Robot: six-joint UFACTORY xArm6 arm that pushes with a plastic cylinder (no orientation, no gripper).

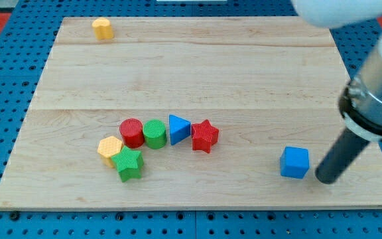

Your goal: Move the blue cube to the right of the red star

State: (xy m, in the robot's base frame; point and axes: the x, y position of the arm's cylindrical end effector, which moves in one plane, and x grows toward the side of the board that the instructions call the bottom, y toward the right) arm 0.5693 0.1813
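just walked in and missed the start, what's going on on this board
My tip sits just to the view's right of the blue cube, apart from it or barely touching. The cube lies well right of the red star, which ends a row with the blue triangle, green cylinder and red cylinder.

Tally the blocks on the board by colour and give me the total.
Yellow: 2, the yellow block at the view's top left and the yellow hexagon
Red: 2, the red cylinder and the red star
Green: 2, the green cylinder and the green star
Blue: 2, the blue triangle and the blue cube
Total: 8
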